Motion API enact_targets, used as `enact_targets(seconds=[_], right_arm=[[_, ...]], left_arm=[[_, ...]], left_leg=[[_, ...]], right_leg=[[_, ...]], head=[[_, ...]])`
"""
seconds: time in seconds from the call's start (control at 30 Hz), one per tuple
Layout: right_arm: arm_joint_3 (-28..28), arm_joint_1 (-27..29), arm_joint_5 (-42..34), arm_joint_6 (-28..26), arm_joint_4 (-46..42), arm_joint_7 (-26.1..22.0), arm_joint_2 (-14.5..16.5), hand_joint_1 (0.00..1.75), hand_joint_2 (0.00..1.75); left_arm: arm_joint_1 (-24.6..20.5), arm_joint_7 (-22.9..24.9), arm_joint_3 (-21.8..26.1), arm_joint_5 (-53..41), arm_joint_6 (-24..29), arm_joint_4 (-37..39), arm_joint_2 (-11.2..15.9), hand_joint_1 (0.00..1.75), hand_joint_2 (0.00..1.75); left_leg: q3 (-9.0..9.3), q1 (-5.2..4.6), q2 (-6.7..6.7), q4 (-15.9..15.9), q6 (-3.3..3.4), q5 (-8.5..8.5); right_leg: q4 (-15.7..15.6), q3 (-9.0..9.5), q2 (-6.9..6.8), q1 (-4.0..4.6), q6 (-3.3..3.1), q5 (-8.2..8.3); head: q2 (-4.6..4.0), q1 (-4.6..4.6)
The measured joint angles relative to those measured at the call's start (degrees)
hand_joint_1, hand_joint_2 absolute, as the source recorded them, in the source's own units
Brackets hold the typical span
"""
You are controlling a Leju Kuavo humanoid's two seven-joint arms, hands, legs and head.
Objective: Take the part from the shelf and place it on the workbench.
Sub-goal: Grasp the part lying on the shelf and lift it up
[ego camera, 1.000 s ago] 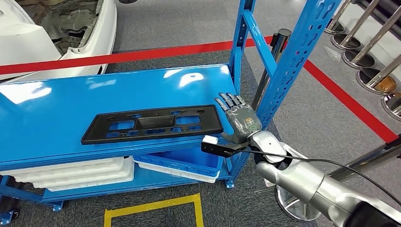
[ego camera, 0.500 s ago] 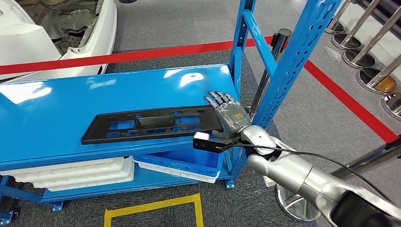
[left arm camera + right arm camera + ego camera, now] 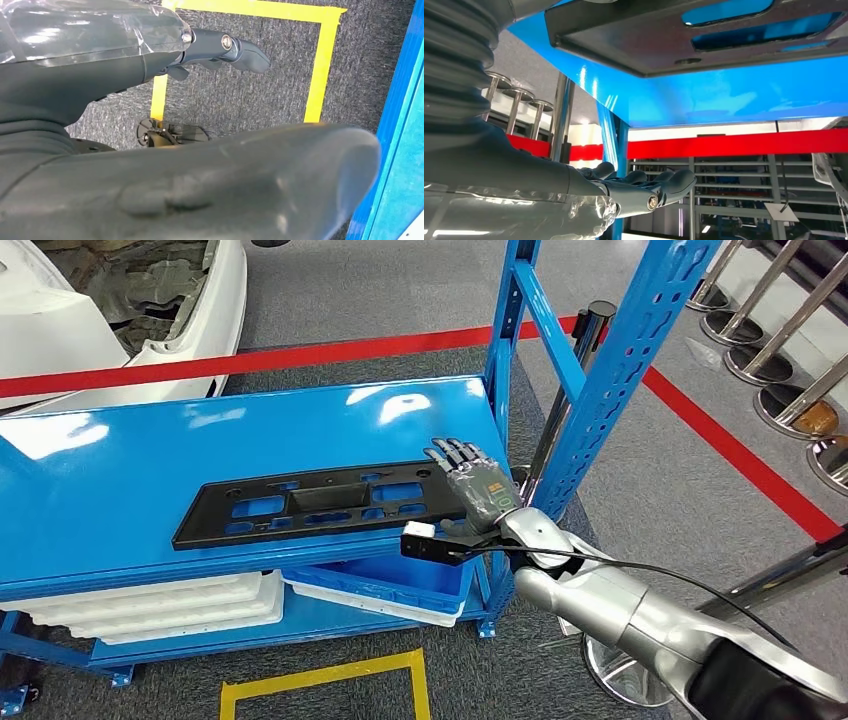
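Grasp not yet made — right robot hand (image 3: 478,490), fingers apart and empty, sits at the end of the part (image 3: 325,500) lying flat on the shelf (image 3: 120,455); slide under its edge, then close firmly.

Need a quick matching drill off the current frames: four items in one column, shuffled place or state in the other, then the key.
Items:
1. black part
2. right hand
3. white trays
4. yellow tape outline

Places or states:
A. on the floor in front of the shelf
B. stacked on the lower level, under the blue shelf
C. lying flat on the blue shelf
D. fingers spread, at the part's right end

Pairs: 1-C, 2-D, 3-B, 4-A
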Motion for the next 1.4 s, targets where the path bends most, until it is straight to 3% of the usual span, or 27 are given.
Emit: enact_targets(seconds=[0.33,1.03,1.4], right_arm=[[1.04,-1.64,-3.24,0.06,2.92,-3.66,2.18,0.00,1.75],[3.58,-3.52,-6.76,2.05,6.17,-6.40,5.88,0.00,1.75],[4.58,-3.44,-6.87,1.82,6.27,-7.13,6.35,0.00,1.75]], left_arm=[[-0.01,0.38,-0.02,-0.01,-0.05,0.00,-0.12,0.00,0.00],[-0.10,0.74,-0.04,0.00,-0.39,-0.02,-0.32,0.00,0.00],[-0.13,0.79,-0.04,0.00,-0.40,-0.04,-0.32,0.00,0.00]], left_leg=[[0.00,0.00,0.00,0.00,0.00,0.00],[0.00,0.01,0.00,-0.02,0.00,0.00],[0.01,0.01,0.00,-0.02,0.00,0.00]], right_leg=[[0.01,0.00,0.00,0.00,0.00,0.00],[0.01,-0.02,0.00,0.00,0.00,0.00],[0.00,-0.02,0.01,0.00,0.00,0.00]], head=[[0.00,-0.01],[0.00,-0.01],[0.00,-0.01]])
